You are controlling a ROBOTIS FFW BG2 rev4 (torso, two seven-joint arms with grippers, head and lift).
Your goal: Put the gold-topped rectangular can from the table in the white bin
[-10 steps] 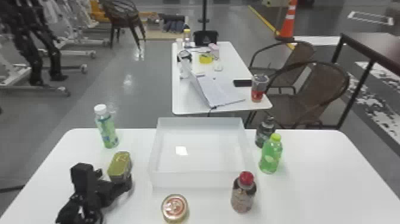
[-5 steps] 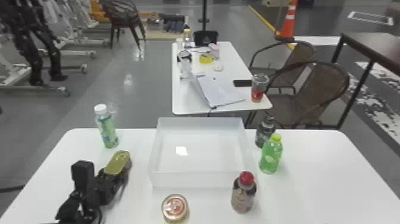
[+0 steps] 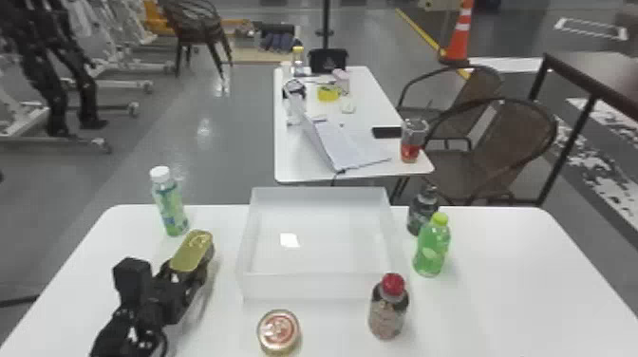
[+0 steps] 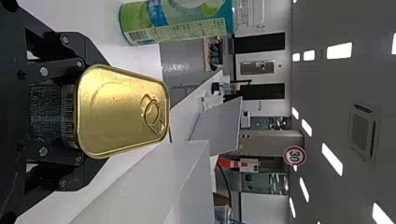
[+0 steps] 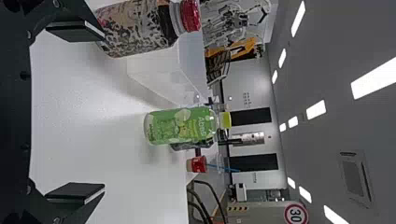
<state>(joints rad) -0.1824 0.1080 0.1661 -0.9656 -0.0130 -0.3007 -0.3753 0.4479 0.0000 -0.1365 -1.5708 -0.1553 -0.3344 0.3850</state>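
At the black left gripper (image 3: 188, 271), angled forward-right and gripping: gold-topped rectangular metal can (image 3: 192, 251), glossy, ring-pull closed; translucent white bin (image 3: 318, 286) to gripper's right.

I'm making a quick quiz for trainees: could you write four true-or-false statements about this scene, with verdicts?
1. The left hand grips the gold-topped rectangular can. True.
2. The round can stands on the robot's side of the white bin. True.
3. The red-capped bottle lies in the bin. False: the red-capped bottle stands on the table.
4. The white-capped bottle stands right of the bin. False: the white-capped bottle stands left of it.
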